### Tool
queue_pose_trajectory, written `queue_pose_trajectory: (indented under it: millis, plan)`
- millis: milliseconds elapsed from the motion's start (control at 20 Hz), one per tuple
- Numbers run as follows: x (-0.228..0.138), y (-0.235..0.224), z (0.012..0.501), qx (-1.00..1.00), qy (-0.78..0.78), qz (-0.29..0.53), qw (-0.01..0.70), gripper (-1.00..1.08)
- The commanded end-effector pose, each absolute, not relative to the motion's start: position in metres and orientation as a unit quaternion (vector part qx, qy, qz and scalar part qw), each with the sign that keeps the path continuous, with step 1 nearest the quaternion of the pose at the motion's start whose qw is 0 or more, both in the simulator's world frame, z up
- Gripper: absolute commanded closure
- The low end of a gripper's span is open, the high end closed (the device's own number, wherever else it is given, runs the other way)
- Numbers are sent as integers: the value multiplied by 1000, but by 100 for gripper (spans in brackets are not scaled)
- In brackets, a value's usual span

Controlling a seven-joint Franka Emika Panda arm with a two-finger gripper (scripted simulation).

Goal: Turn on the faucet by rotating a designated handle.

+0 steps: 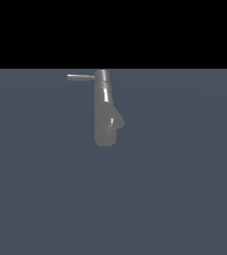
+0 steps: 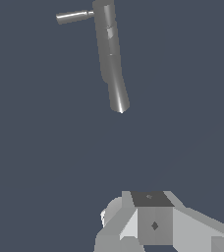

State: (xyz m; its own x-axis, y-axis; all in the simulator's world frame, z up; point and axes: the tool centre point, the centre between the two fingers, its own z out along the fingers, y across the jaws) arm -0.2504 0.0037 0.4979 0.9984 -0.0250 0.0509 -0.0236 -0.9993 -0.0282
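- the faucet [image 1: 105, 112], a glossy gray metal column with white highlights, stands upright on the flat blue-gray desk [image 1: 185, 189], a little to the exterior view's left of centre, narrow at its top and swelling to a rounded bulge lower down.
- the handle [image 1: 80, 77], a thin short gray rod, juts sideways from the faucet's narrow top toward the exterior view's left, roughly level.
- in my wrist view the faucet [image 2: 109, 54] and its handle [image 2: 74, 16] lie well apart from my pincer [image 2: 153, 221], with bare desk [image 2: 35, 147] between us.
- only the gray, blocky body of my pincer shows at the edge of the wrist view; i cannot tell whether its fingers are spread or pressed together, and it touches nothing.
- my arm does not appear in the exterior view.
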Motion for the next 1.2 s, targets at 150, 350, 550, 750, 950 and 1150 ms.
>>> queue_pose_trajectory:
  millis: [150,350,550,750,950,1150]
  plan:
    - [-248,4,498,-1000,8,-26,13,108]
    - [-242,7,497,-1000,-8,-27,9,108]
    - [-242,8,496,-999,-15,-28,7,108]
    - [-240,8,497,-1000,-10,-27,8,108]
    - [-233,9,498,-1000,2,-26,9,108]
    - [-221,11,499,-999,23,-24,11,108]
